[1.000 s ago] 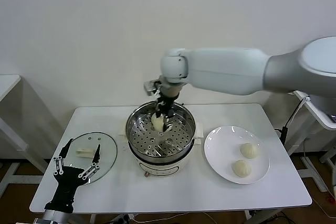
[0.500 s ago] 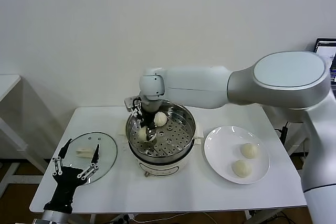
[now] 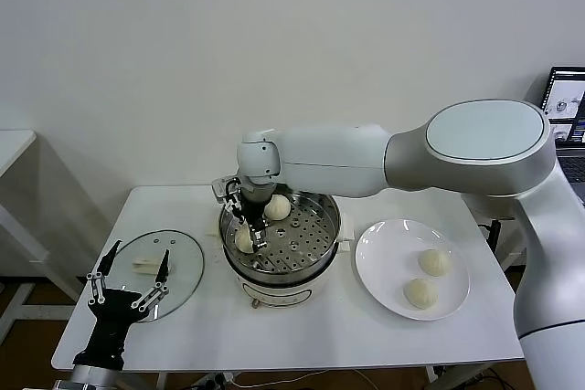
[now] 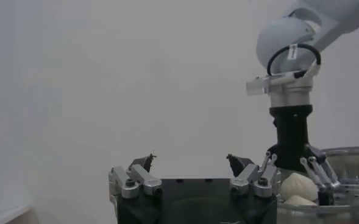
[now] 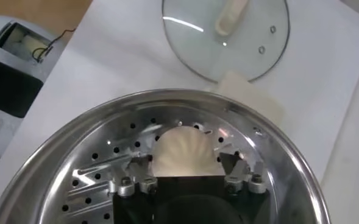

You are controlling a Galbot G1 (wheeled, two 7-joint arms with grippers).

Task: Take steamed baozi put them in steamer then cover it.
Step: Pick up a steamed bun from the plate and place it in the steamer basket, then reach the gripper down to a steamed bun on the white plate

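Baozi are split between two spots on the white table (image 3: 366,326). Going from the left: the left gripper (image 3: 128,282) waits at the front left corner with its fingers spread wide and holding nothing. Just behind it lies the cover (image 3: 160,262), flat on the table near the left edge, handle up. In the middle stands the steamer (image 3: 315,235). The right gripper (image 3: 249,230) reaches down into its left side. Its fingers sit on both sides of one baozi (image 5: 182,152) that rests on the holed floor, but they are open and do not squeeze it. A second baozi (image 3: 277,207) lies toward the steamer's back. Near the right edge sits a white plate (image 3: 384,258) with two more baozi (image 3: 435,262) (image 3: 420,293).
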